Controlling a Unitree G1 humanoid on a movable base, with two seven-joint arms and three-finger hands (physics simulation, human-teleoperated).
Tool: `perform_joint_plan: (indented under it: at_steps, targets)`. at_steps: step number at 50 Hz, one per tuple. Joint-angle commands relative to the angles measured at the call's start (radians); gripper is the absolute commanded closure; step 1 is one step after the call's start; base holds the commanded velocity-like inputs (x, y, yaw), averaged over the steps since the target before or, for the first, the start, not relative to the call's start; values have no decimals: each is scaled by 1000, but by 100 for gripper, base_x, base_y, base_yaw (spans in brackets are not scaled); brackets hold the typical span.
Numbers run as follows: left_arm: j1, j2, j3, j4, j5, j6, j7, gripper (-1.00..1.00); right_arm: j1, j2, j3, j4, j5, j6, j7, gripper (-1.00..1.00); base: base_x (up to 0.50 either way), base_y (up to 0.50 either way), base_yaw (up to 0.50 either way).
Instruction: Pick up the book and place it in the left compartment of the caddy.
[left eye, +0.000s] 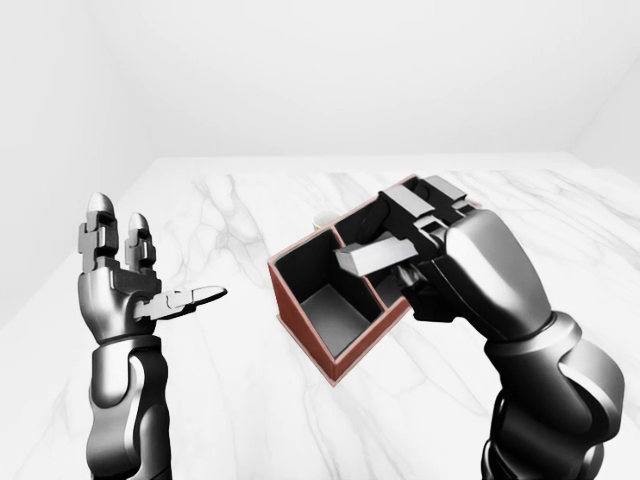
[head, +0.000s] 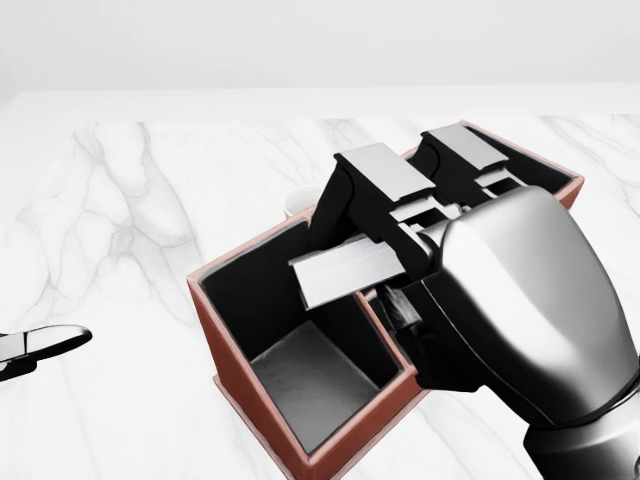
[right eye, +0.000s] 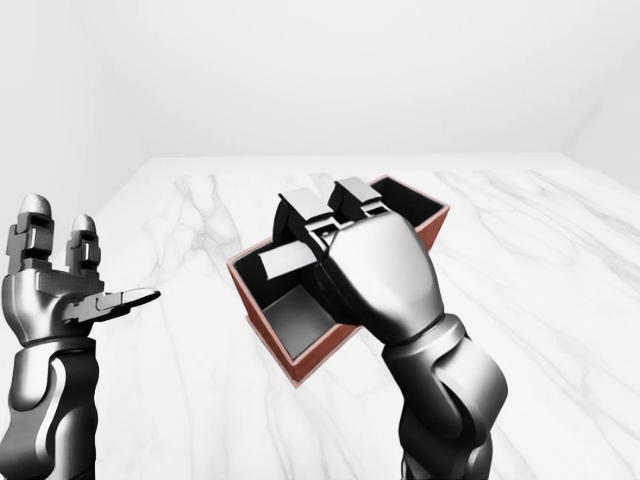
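The right hand (head: 400, 235) has its fingers closed round the book (head: 345, 272), holding it tilted above the left compartment of the red-brown caddy (head: 250, 400), near the divider. The left hand (left eye: 125, 280) stands raised well apart, fingers spread and empty, over the marble table (left eye: 220, 400).

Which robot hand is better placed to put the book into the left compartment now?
The right robot hand: it already grips the book above the caddy. The left robot hand is open, far away.
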Motion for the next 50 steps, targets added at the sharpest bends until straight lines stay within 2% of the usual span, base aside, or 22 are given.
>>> perform_joint_plan:
  at_steps: [1,17,50]
  targets:
    - [0,0,0,-1,0,0,1,-100,-4,-37,-23,1,119,0,0,100,0,0,0]
    - [-2,1,-1,1,1,0,1,-100,21,-88,-63,98,337,0,0,100,0,0,0]
    - [-2,2,2,3,-1,0,0,-100,32,-114,-36,129,398,0,0,100,0,0,0]
